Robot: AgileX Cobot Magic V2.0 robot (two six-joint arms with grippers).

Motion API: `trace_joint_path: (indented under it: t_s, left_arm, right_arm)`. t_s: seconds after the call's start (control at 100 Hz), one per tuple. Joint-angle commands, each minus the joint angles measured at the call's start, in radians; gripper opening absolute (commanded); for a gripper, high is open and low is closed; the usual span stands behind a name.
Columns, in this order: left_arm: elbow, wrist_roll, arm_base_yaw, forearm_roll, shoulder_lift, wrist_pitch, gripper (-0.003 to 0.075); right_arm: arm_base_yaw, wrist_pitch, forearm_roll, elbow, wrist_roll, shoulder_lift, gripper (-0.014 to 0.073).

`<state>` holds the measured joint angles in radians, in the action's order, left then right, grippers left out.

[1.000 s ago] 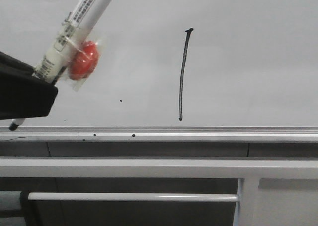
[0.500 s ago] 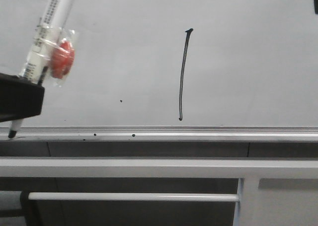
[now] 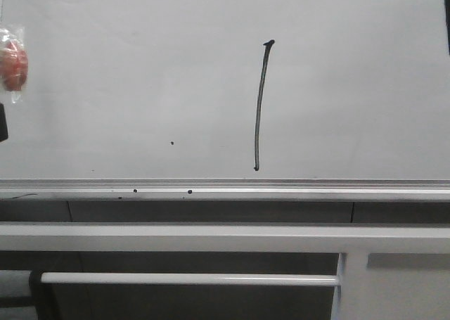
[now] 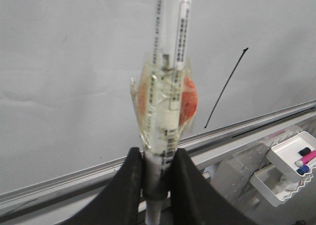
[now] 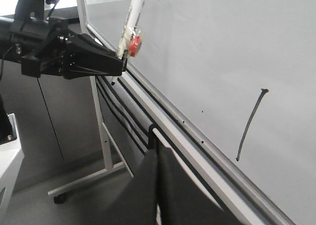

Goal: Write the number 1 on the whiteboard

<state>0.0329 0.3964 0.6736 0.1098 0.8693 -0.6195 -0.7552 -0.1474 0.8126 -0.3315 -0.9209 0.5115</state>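
Observation:
The number 1 (image 3: 259, 106) is a thin black stroke with a small flag on top, drawn on the pale whiteboard (image 3: 140, 67) above its silver rail (image 3: 225, 188); the same number 1 (image 4: 224, 89) (image 5: 249, 123) shows in both wrist views. My left gripper (image 4: 157, 158) is shut on a white marker (image 4: 165, 91) with a red lump (image 4: 187, 100) taped to it. In the front view that red lump (image 3: 13, 64) and a dark gripper fingertip show at the left edge. From the right wrist view, the left gripper (image 5: 120, 67) holds the marker (image 5: 133, 17) off the board's left end. My right gripper (image 5: 157, 158) is shut and empty.
A white tray (image 4: 291, 160) with several coloured markers hangs below the rail. The board stands on a white frame with a leg (image 5: 101, 131) and a horizontal bar (image 3: 190, 278). Small black specks (image 3: 172, 143) dot the board and rail.
The left gripper and marker have slid left, almost out of the front view; the red lump and a dark fingertip still show. The stroke is unchanged.

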Motion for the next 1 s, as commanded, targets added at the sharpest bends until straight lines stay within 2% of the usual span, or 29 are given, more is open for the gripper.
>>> trace_joint_path:
  t_s: [0.0, 0.32, 0.44, 0.63, 0.85, 0.99]
  left_arm:
    - [0.012, -0.007, 0.000, -0.023, 0.048, -0.146, -0.0020]
    - [0.012, -0.052, 0.002, -0.070, 0.419, -0.554, -0.0021]
    - [-0.001, -0.053, 0.061, -0.121, 0.566, -0.766, -0.0021]
    - [0.000, -0.066, 0.222, -0.310, 0.713, -0.764, -0.0020]
    - [0.004, -0.109, 0.374, -0.561, 0.721, -0.764, -0.0020]
    - [0.035, -0.186, 0.424, -0.589, 0.687, -0.764, -0.0020]
  right_arm:
    - [0.006, 0.061, 0.009, -0.028, -0.012, 0.002, -0.0062]
    - [0.006, 0.061, 0.018, -0.028, -0.010, 0.002, -0.0062]
    - [0.006, 0.052, 0.037, -0.028, -0.010, 0.002, -0.0062]
    - [0.006, 0.050, 0.048, -0.028, -0.010, 0.002, -0.0062]
    - [0.006, 0.050, 0.050, -0.028, -0.010, 0.032, -0.0062]
    - [0.006, 0.048, 0.050, -0.028, -0.010, 0.058, -0.0062]
